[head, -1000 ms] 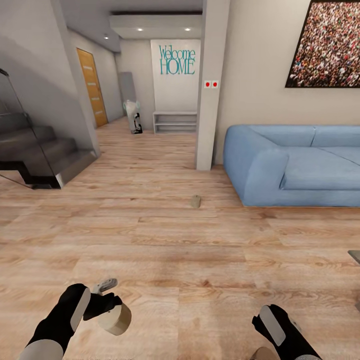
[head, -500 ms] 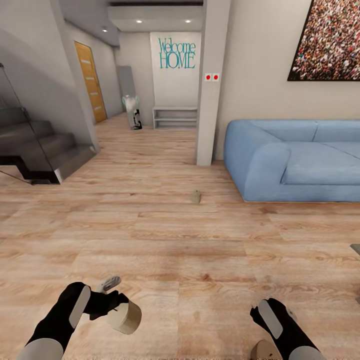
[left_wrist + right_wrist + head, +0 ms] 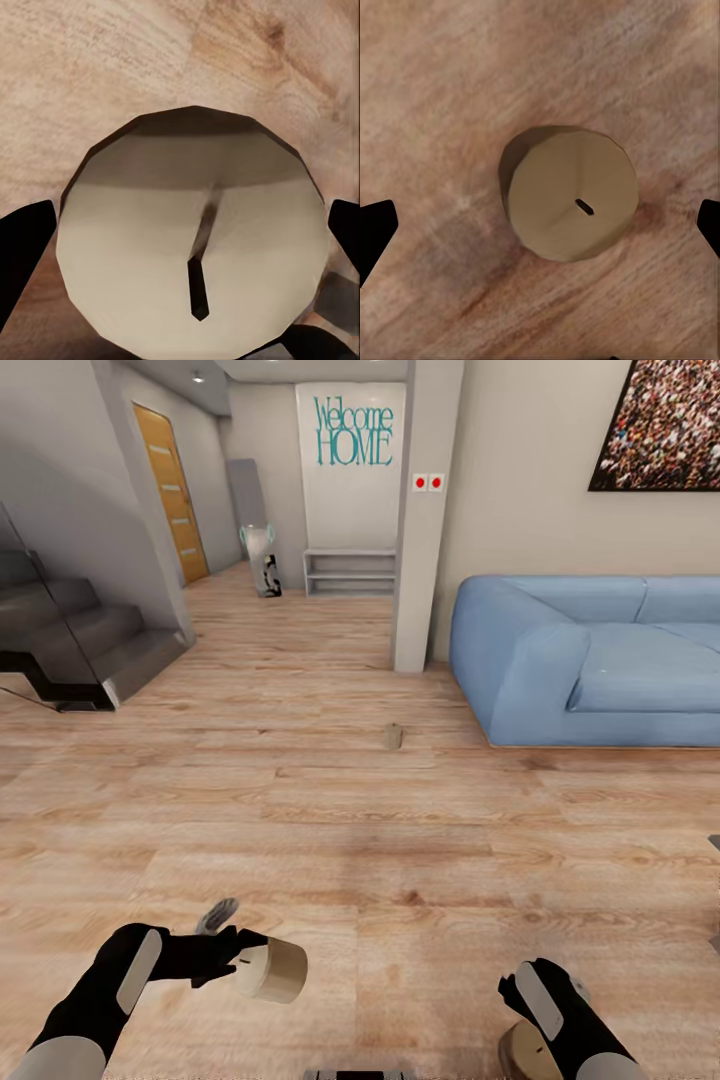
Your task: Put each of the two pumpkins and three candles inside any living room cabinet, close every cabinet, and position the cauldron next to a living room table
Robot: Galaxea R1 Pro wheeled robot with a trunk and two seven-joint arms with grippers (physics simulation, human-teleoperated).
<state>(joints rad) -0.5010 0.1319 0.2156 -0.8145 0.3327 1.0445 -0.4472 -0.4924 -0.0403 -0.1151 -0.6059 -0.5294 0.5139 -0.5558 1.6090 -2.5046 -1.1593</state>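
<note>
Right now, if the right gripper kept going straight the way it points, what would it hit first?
Probably the candle lying on the wood floor, centered between the right gripper's open fingers; its distance is unclear.

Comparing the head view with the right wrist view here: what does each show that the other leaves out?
Head view alone: the blue sofa, the stairs, a third candle far off on the floor, and the left gripper shut on a candle. Right wrist view alone: a candle's round top with its wick, seen from above, between open jaws. Both: the wood floor.
</note>
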